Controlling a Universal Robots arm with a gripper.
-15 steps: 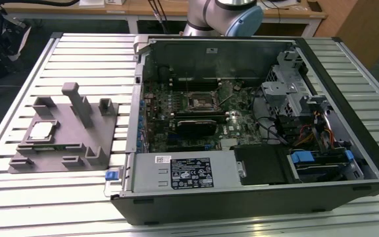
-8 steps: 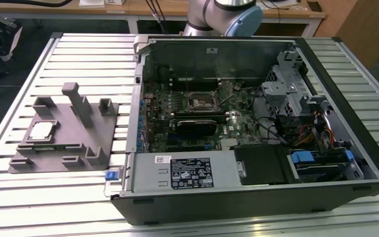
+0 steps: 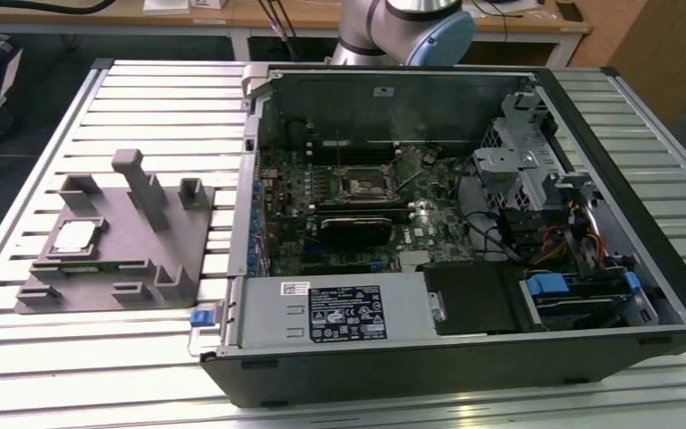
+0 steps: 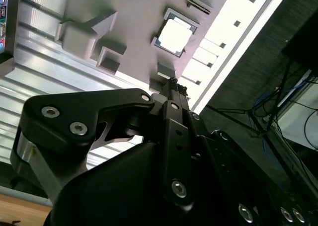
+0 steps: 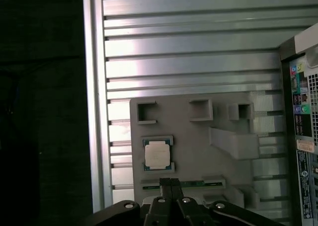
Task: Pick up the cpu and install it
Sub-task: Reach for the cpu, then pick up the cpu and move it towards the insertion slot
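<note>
First wrist view has the cpu (image 5: 158,154) sitting flat, silver top up, in a square pocket of the grey fixture block (image 5: 198,146), with nothing touching it. The gripper (image 5: 170,183) is clear of the cpu, its fingers pressed together on nothing, and it looks the same in the second wrist view. Over in the exterior view the block lies on the slatted metal desk (image 3: 140,98), on the exterior view's left of the open computer case (image 3: 439,366). The black motherboard socket (image 3: 367,185) sits mid-board inside the case, and the arm (image 3: 403,27) rises behind it.
</note>
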